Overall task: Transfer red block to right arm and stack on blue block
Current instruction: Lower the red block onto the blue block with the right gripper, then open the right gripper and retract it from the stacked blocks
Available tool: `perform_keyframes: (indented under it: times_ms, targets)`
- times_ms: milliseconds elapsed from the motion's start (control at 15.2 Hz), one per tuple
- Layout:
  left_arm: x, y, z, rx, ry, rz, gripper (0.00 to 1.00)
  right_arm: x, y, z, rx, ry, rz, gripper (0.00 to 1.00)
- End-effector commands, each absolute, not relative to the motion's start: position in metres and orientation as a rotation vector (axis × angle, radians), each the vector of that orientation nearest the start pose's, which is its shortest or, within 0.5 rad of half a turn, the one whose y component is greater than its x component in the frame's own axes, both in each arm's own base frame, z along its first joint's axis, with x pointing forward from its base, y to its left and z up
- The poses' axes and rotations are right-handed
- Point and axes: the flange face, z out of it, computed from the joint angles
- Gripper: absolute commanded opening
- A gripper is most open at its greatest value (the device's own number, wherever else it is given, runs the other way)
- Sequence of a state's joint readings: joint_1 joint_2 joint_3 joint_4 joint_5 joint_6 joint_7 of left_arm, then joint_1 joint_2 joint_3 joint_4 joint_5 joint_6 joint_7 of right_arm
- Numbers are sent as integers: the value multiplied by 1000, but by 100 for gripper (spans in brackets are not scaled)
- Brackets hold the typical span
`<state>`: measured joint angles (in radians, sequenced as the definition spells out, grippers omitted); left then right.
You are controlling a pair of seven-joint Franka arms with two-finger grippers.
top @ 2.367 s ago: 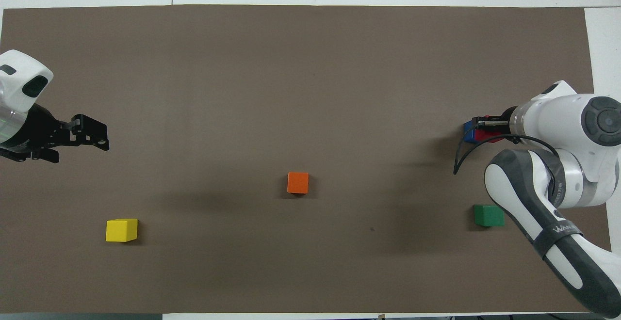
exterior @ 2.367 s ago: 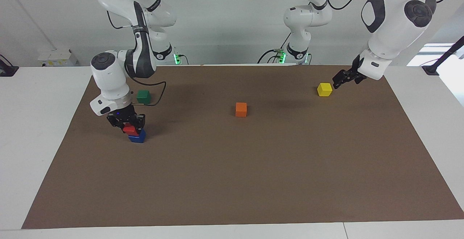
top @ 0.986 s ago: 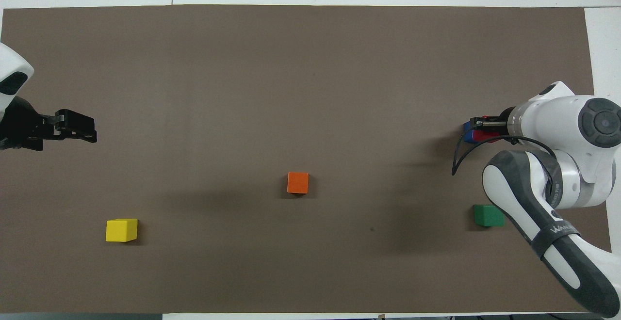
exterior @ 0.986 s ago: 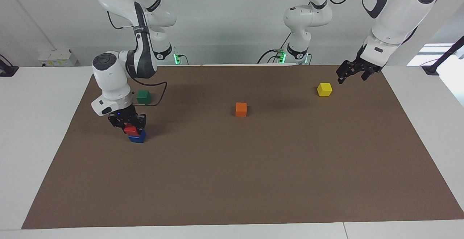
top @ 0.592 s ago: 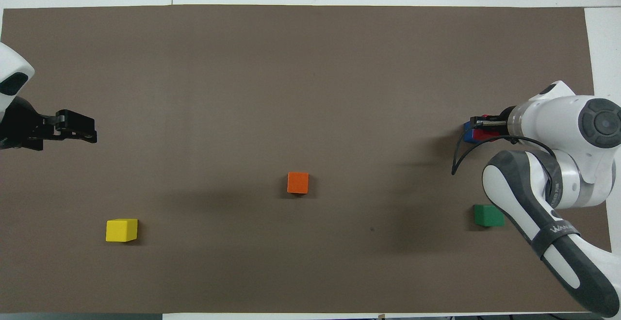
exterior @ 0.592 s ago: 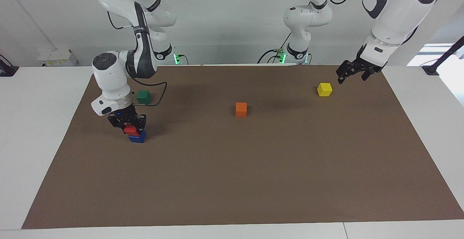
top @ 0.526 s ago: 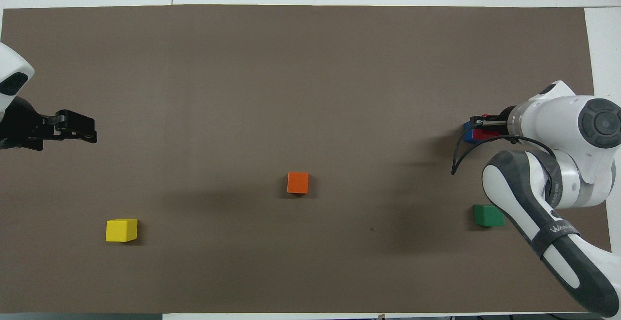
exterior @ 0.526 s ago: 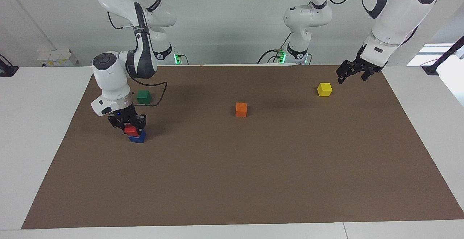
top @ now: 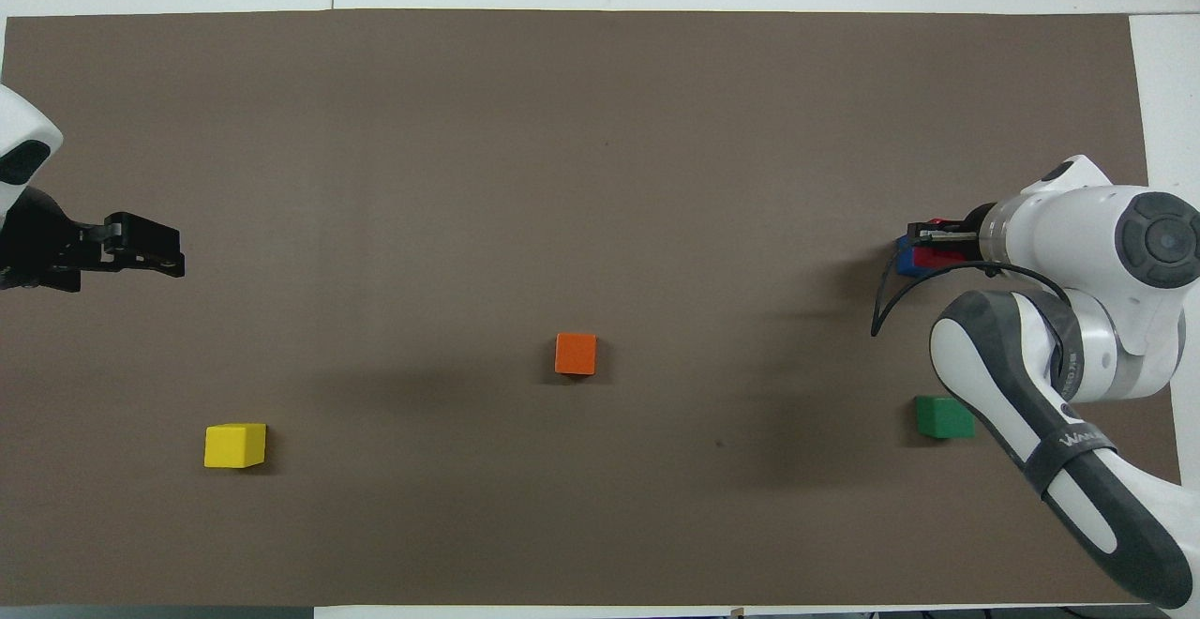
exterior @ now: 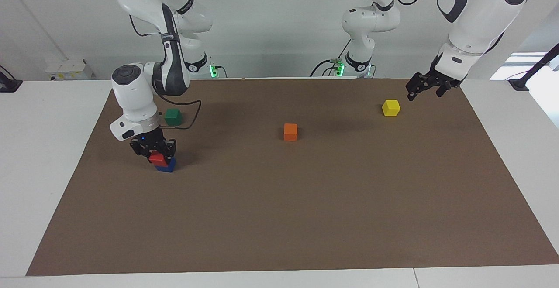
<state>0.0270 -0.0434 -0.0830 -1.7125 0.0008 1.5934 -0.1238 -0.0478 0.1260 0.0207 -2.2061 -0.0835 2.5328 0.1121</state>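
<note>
The red block (exterior: 156,158) rests on the blue block (exterior: 166,166) near the right arm's end of the mat. My right gripper (exterior: 153,152) is shut on the red block, with a finger on each side of it. In the overhead view the right gripper (top: 926,242) covers most of the red block (top: 930,260) and the blue block (top: 904,259). My left gripper (exterior: 422,90) is open and empty, raised over the mat's edge beside the yellow block (exterior: 391,108). It also shows in the overhead view (top: 167,261).
A green block (exterior: 173,116) lies nearer to the robots than the stack, beside the right arm's cable. An orange block (exterior: 290,132) sits mid-mat. The brown mat (exterior: 305,214) covers the table. In the overhead view: green block (top: 943,416), orange block (top: 576,354), yellow block (top: 234,445).
My left arm has lifted and drawn back from the yellow block. My right gripper has sunk very slightly with the red block on the blue block.
</note>
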Motion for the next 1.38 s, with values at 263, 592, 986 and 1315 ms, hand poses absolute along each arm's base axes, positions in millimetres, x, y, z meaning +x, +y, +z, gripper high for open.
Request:
perform_keyframes:
  times_ms: [263,592,986,1315]
  targets:
    - [534,-31,585,-3094,-79,147,100,561,-12,338,-3155,106,-301,100]
    - [533,-29,585,-3088,-97,139,100,565,-11,346,-3163,100,-250,100]
    - [533,-26,585,-3089,-107,141,100,582,-11,413,-3159,135,-79,100]
    - [533,-26,585,-3089,-107,139,100,576,-5,487,-3110,165,9,100]
